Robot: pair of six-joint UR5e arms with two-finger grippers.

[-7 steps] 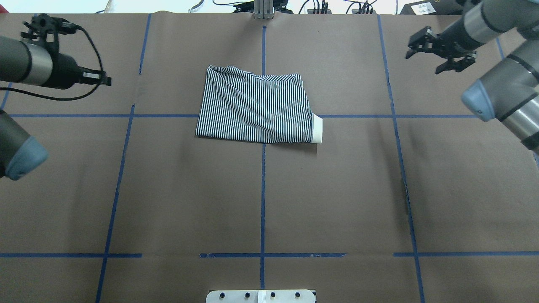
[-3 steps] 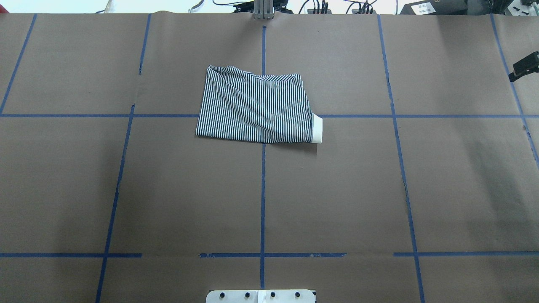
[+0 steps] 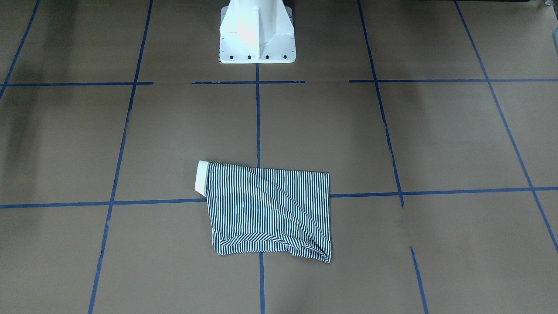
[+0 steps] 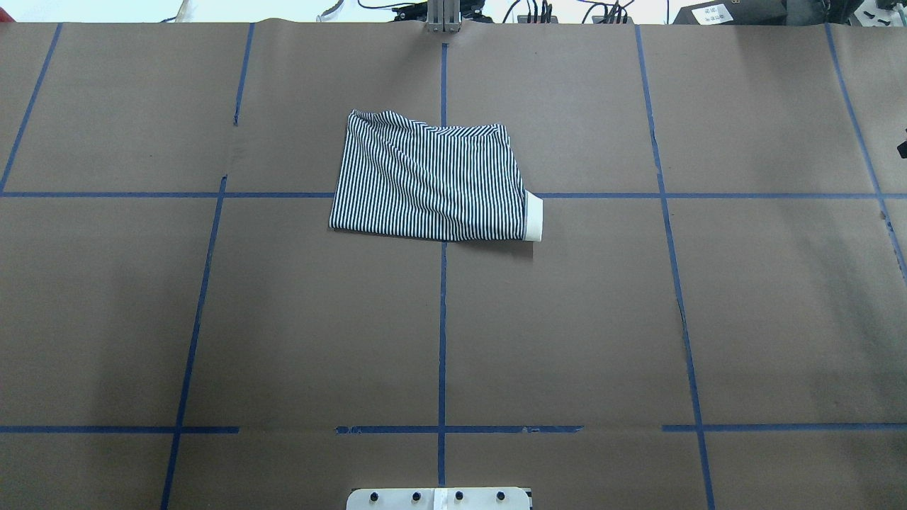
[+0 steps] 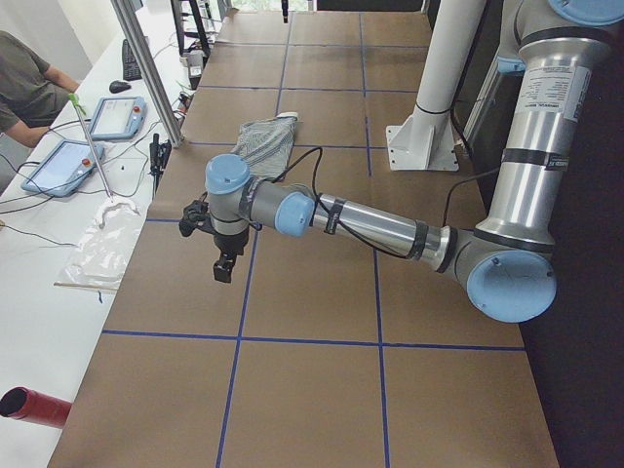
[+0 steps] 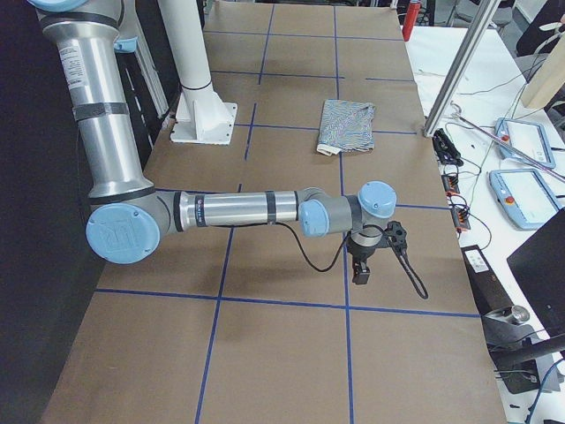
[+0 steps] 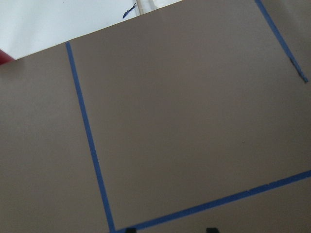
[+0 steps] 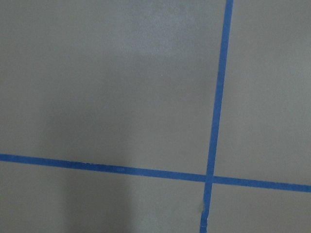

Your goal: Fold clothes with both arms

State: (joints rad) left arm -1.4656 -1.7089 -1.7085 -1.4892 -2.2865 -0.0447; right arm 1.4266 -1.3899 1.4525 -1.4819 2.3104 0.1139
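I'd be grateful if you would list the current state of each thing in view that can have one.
striped polo shirt: folded into a compact rectangle, lying flat on the table, held by nothing.
cream trim: sticking out at one corner of the fold.
left gripper: above bare table, away from the striped polo shirt, empty; partly open; whether it is moving cannot be told.
right gripper: above bare table, away from the striped polo shirt, empty; wide open.
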